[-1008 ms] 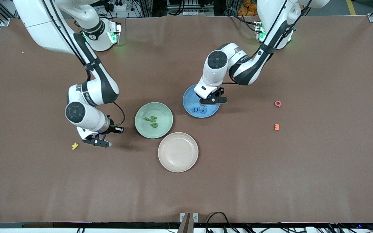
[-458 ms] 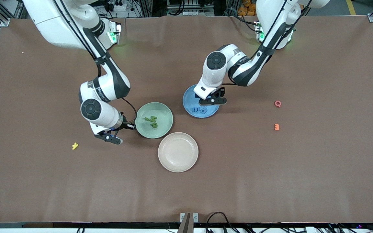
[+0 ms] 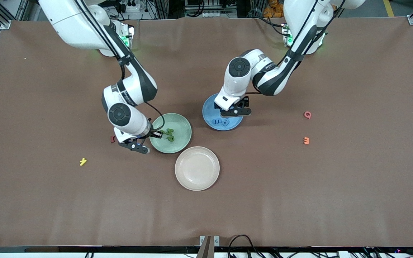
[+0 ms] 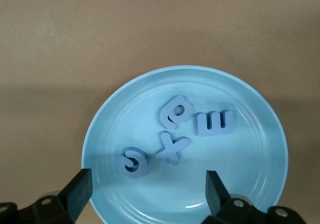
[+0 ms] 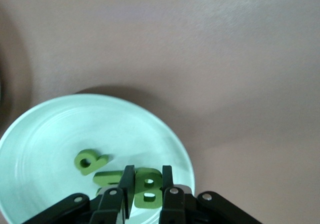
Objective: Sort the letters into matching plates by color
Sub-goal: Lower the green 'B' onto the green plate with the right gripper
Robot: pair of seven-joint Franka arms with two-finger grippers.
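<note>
The right arm has swung in from near the yellow letter (image 3: 82,161) toward the mint green plate (image 3: 181,125), and the left gripper's jaws have spread apart. The right gripper (image 3: 140,147) now hangs over that plate's 8 o'clock rim in the front view, its jaws clamped on a green letter (image 5: 148,189). At least two more green letters (image 3: 170,134) lie in the plate near its middle. The left gripper (image 3: 236,112) hovers over the 3 o'clock side of the blue plate (image 3: 208,107), jaws wide and empty. Four blue letters (image 4: 174,111) lie loosely grouped inside it. A beige plate (image 3: 197,168) sits at the green plate's 5 o'clock, just beside it. A dark red letter (image 3: 113,139) lies at its 9 o'clock. A pink letter (image 3: 307,114) and an orange letter (image 3: 306,140) rest well apart from the blue plate, at its 3 and 4 o'clock
</note>
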